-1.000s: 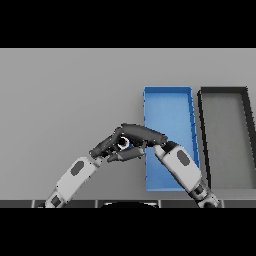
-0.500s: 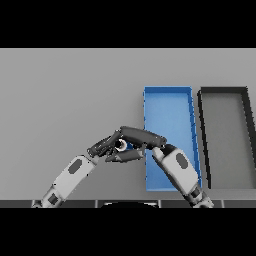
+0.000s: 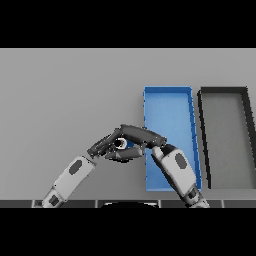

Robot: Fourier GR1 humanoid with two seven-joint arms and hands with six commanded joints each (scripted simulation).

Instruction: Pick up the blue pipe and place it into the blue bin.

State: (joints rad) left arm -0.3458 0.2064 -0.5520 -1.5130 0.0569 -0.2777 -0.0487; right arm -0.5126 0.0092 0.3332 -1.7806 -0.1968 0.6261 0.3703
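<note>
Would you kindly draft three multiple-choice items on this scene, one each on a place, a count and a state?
1. Where does the blue pipe sit?
A. Inside the black bin
B. Between the two hands, left of the blue bin
C. At the table's far edge

2. How many bins stand on the table?
A. One
B. Two
C. Three

3. What is the state of the blue bin?
A. It holds the pipe
B. It lies overturned
C. It holds no pipe yet

Answers:
1. B, since the left hand and right hand meet around the pipe just outside the blue bin's left wall.
2. B, since only the blue bin and the black bin beside it show.
3. C, since its visible floor is bare and the pipe is outside it.
</note>
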